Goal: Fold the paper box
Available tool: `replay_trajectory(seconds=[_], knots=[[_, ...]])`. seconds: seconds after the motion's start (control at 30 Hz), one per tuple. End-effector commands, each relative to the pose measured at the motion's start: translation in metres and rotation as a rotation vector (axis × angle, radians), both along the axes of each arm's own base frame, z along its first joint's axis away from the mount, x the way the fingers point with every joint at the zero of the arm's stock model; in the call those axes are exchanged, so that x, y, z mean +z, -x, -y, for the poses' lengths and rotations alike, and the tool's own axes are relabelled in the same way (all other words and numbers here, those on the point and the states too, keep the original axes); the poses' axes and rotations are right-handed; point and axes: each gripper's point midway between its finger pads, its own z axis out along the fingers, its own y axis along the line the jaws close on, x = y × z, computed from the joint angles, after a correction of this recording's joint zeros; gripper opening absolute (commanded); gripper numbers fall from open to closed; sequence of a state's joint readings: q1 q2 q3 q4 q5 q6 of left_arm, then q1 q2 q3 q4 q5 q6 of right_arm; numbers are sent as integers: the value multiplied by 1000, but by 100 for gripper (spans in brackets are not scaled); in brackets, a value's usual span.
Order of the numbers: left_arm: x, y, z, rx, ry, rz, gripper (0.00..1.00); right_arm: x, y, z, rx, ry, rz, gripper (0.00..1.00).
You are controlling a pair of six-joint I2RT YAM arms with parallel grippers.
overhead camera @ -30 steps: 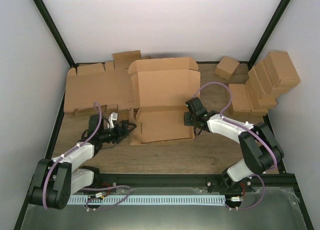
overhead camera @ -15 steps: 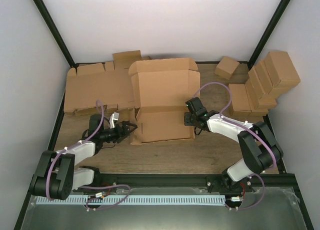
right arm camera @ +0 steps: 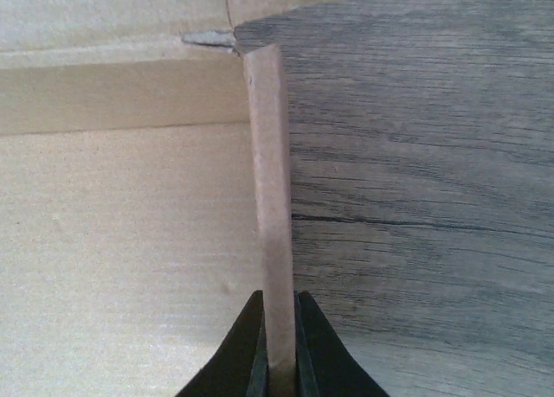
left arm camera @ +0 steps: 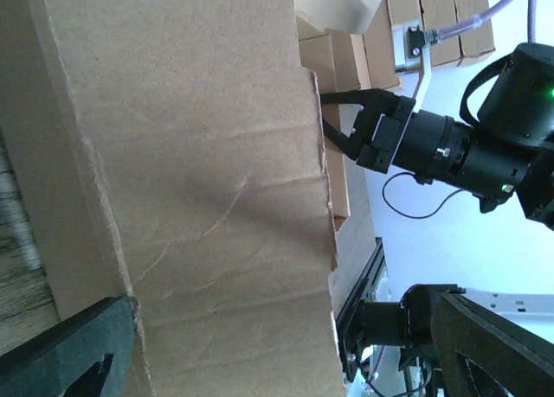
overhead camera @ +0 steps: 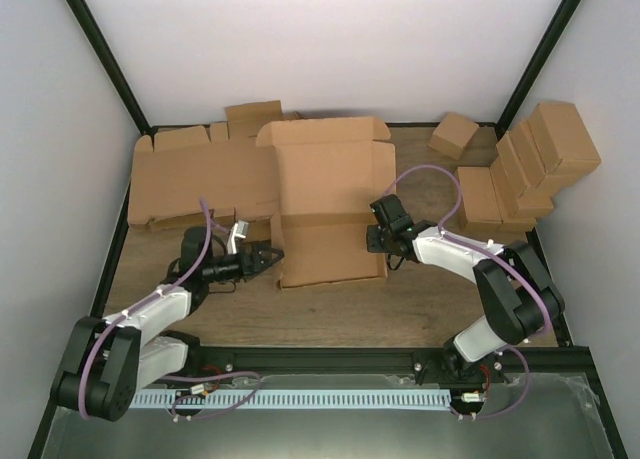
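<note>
On table (overhead camera: 430,299): paper box (overhead camera: 330,194) brown, unfolded, side flap upright in right hand (overhead camera: 375,243).

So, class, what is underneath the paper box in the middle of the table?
Wooden table shows beside the near and right edges of the paper box, so it likely rests there. Anything beneath its panels is hidden.

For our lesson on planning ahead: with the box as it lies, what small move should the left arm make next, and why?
Probably keep pushing the paper box's left flap upright with the left gripper: its jaws stand open at that flap, while the right gripper pinches the upright right flap.
</note>
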State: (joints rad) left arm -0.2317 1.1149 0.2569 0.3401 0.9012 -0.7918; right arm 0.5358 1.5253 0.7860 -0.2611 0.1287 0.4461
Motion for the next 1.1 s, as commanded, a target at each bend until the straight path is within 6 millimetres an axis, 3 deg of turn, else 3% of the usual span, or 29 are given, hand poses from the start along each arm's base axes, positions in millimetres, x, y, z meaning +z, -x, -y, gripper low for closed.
replay_trajectory(seconds=[0.0, 0.07, 0.27, 0.57, 0.67, 0.73, 0.83, 0.9, 1.07], knots=[[12, -5, 8, -18, -26, 60, 94, 12, -7, -13, 16, -40, 27, 1], [10, -7, 8, -10, -49, 57, 86, 13, -7, -12, 13, -40, 31, 1], [20, -9, 7, 0, -51, 86, 85, 14, -7, -12, 12, -38, 31, 1], [12, -8, 6, 2, -59, 52, 76, 13, -6, -11, 13, -38, 30, 1], [16, -2, 10, -23, 2, 63, 87, 13, -6, -12, 14, -39, 30, 1], [11, 0, 11, -25, 13, 39, 88, 13, -6, -12, 14, -39, 31, 1], [-4, -2, 11, -28, -23, -3, 75, 13, -6, -11, 15, -37, 29, 1], [-2, 0, 16, -55, -4, -2, 68, 13, -5, -11, 13, -38, 28, 1], [-1, 0, 26, -88, -21, 3, 65, 11, -4, -11, 6, -46, 23, 1]])
